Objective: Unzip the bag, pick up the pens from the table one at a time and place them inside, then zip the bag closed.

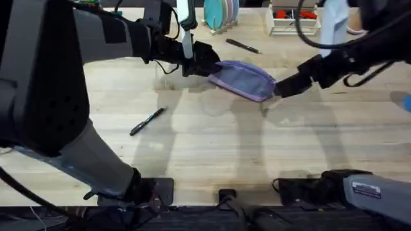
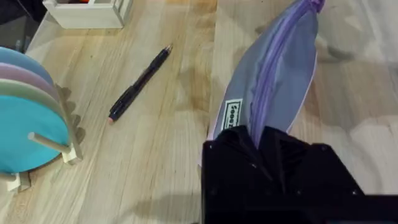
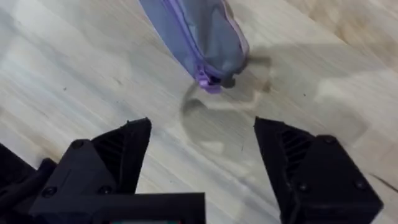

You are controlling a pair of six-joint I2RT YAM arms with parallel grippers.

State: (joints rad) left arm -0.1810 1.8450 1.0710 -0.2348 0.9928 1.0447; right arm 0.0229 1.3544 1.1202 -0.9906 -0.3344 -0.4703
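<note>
The lavender bag (image 1: 244, 78) is held tilted above the table (image 1: 212, 147), its zipper closed. My left gripper (image 1: 200, 61) is shut on the bag's left end; in the left wrist view the bag (image 2: 273, 81) runs into the black fingers (image 2: 236, 155). My right gripper (image 1: 282, 86) stands open just off the bag's right end. In the right wrist view the purple zipper pull (image 3: 208, 84) hangs beyond the gap between the spread fingers (image 3: 118, 152), untouched. One black pen (image 1: 147, 120) lies front left on the table. The other pen (image 1: 243, 45) lies behind the bag, also pen (image 2: 140, 83).
A rack of coloured plates (image 1: 218, 13) stands at the back centre, also plate rack (image 2: 31, 118). A white rack (image 1: 293, 19) with red tools is at the back right. Bare table (image 3: 323, 74) stretches in front of the bag.
</note>
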